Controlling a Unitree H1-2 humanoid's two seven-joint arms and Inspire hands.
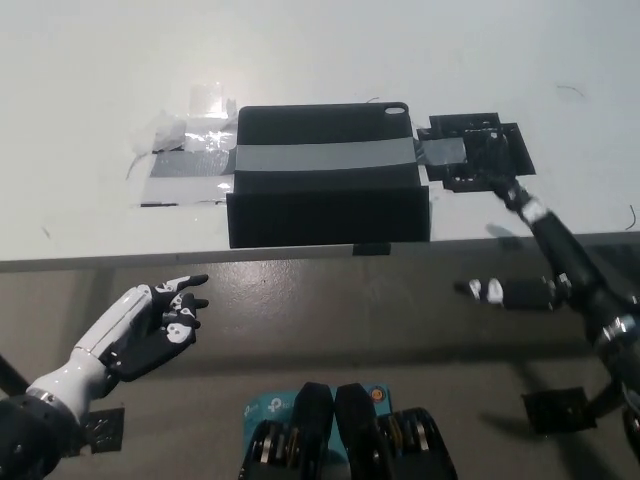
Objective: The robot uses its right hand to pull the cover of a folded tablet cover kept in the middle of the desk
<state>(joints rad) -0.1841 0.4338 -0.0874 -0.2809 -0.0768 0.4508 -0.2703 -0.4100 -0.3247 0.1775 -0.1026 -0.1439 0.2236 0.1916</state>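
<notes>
Clearly the step in hand is reaching for the black folded tablet cover (pixel 328 190), which lies mid-desk near the front edge, strapped down by a grey tape band (pixel 325 157). The black right hand (pixel 500 185) sits just beside the cover's right end with fingers spread, holding nothing. It should hook the cover's right edge, I judge, and pull steadily so the taped case stays put. The white left hand (pixel 150 325) rests low, slack and empty. The white desk (pixel 330 50) is smooth; the floor below is dim.
</notes>
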